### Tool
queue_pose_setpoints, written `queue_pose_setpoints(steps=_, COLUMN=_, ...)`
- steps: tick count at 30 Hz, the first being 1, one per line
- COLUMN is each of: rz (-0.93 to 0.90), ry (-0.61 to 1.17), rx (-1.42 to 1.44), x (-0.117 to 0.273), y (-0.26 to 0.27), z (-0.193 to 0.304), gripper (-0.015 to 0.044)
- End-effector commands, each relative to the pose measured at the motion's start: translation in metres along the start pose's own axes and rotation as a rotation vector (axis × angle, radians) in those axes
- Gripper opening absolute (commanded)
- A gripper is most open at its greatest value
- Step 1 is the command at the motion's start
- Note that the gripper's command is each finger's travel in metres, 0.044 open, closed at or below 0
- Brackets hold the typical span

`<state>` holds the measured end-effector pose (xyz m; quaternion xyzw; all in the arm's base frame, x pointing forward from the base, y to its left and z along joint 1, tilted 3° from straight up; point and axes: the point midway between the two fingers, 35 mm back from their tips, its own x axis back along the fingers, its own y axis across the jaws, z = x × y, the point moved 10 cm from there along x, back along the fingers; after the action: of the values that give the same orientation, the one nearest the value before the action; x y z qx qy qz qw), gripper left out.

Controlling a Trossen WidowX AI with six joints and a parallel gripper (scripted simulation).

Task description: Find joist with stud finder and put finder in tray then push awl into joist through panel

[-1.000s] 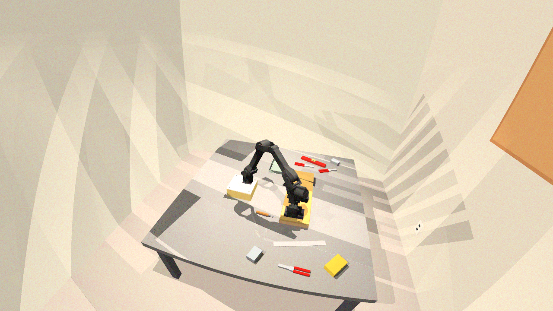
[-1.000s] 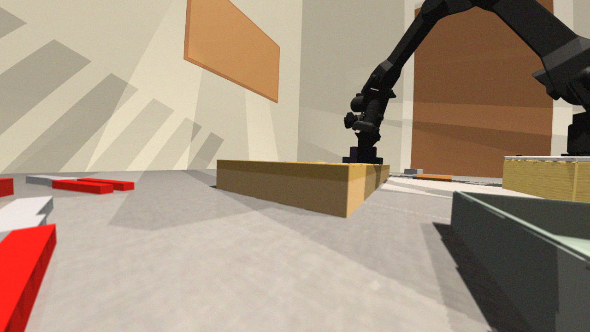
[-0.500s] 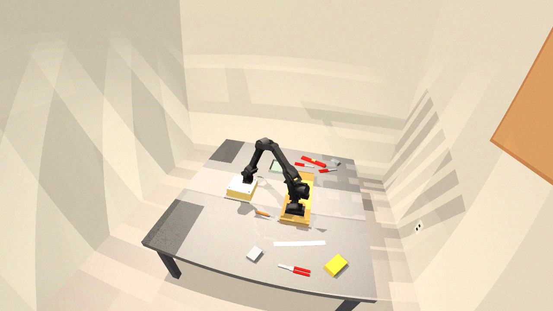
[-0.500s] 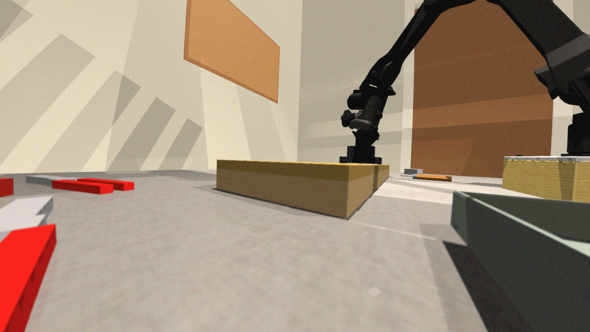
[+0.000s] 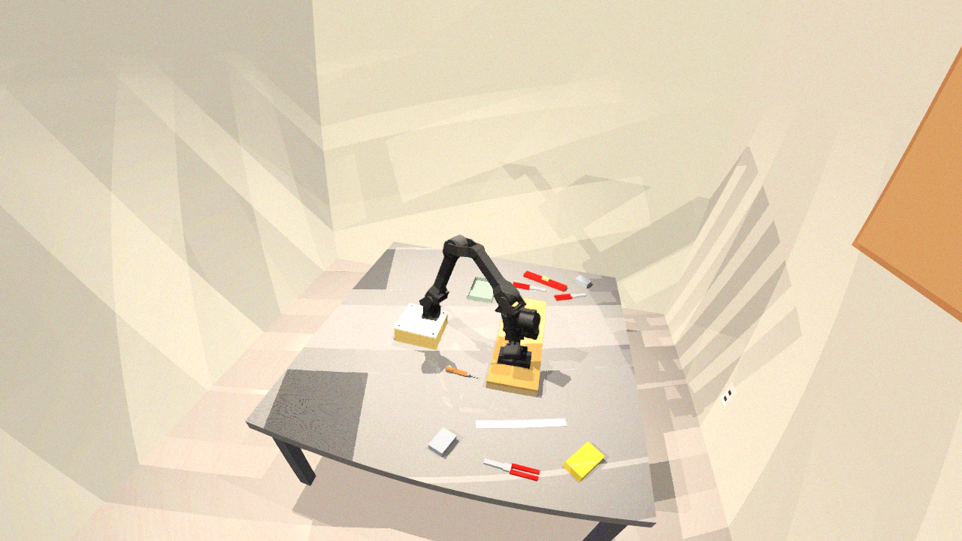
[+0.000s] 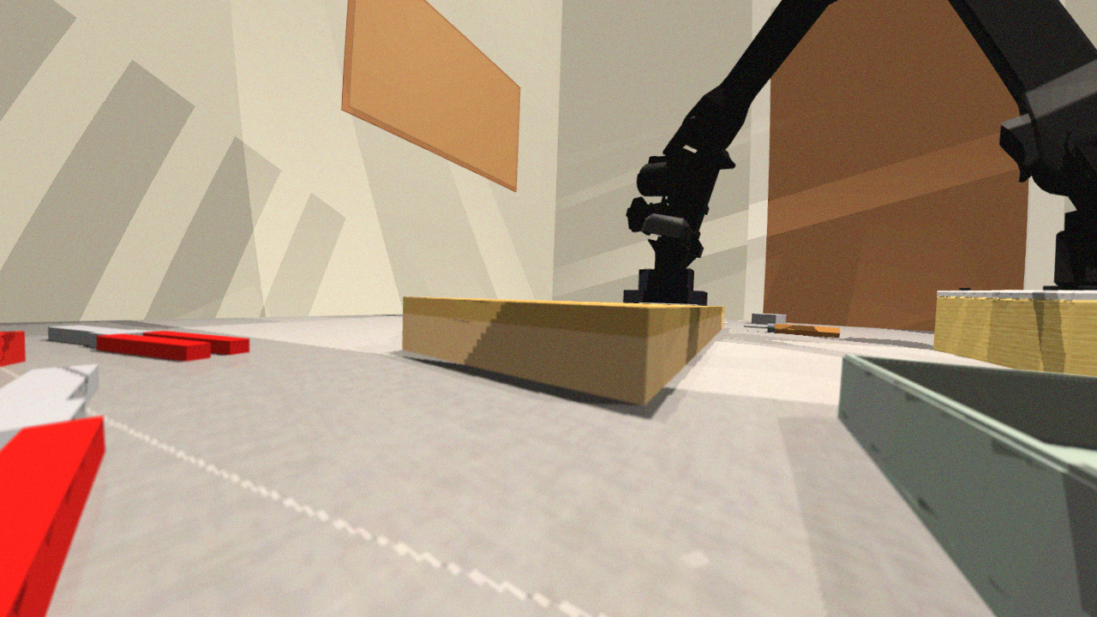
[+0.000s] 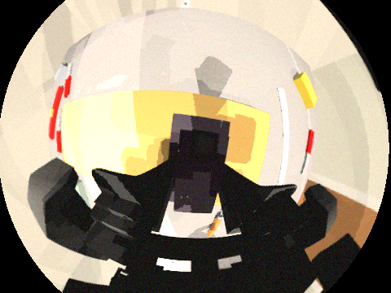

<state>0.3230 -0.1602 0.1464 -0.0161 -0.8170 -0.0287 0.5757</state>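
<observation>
The floor panel [image 5: 509, 381] [image 6: 529, 333] [image 7: 102, 126] is a long yellow-orange block on the table. My gripper [image 5: 514, 347] [image 6: 665, 280] [image 7: 197, 159] points down over its near end in the top view, shut on the dark stud finder [image 5: 504, 360] [image 6: 632, 296] [image 7: 201, 120]. The stud finder's base appears to rest on the panel top. No lit indicator can be made out on it. The awl [image 5: 459, 371] [image 6: 805, 330] [image 7: 215, 225], orange-handled, lies on the table between panel and arm base. The pale green tray [image 5: 481, 289] [image 6: 905, 437] stands empty behind the arm. The joist is hidden.
The arm's base stands on a yellow box [image 5: 416, 335] [image 6: 997, 330] with a white top. A red level [image 5: 552, 283], red-handled tools and a small grey block [image 5: 583, 281] lie beyond the panel. A white strip [image 5: 521, 424], grey block [image 5: 442, 442], red-handled pliers [image 5: 524, 470] and yellow block [image 5: 583, 460] lie nearer the front.
</observation>
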Motion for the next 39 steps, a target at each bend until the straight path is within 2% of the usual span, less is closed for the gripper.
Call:
queue_pose_setpoints(steps=1, rz=-0.002, ry=0.002, rx=0.000, x=0.000, y=0.013, z=0.001, gripper=0.0000)
queue_pose_setpoints(steps=39, rz=-0.011, ry=0.002, rx=-0.003, x=0.000, y=0.112, z=0.000, gripper=0.0000)
